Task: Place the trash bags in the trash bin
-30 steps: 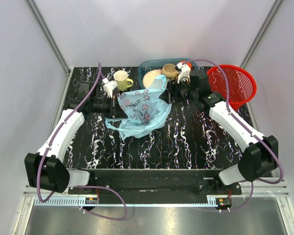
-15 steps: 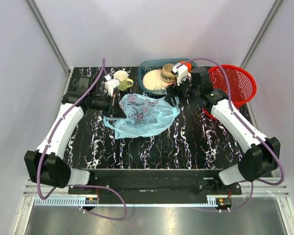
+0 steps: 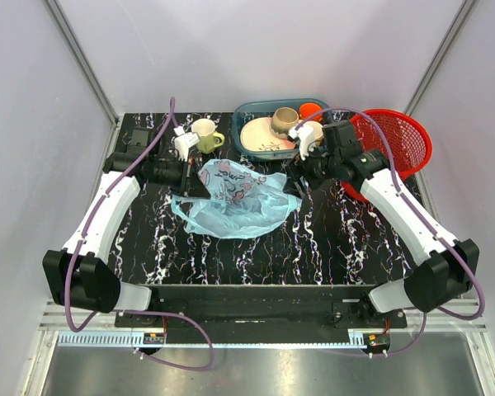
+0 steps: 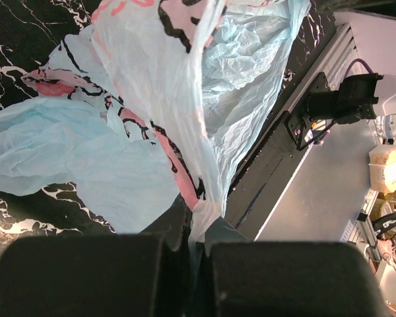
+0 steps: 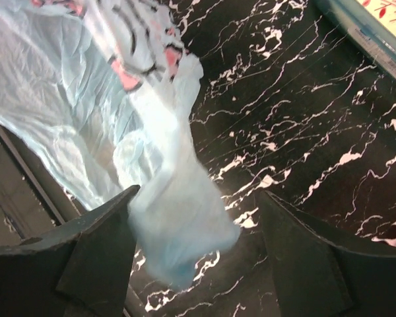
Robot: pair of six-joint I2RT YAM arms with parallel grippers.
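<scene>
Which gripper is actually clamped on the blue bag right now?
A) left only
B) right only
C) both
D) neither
A: the left gripper is shut on a fold of the bag, while the right gripper stands open, the bag's end hanging loose between its fingers.

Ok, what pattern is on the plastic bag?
The plastic bag is light blue with pink and dark prints, clearest in left wrist view.
</scene>
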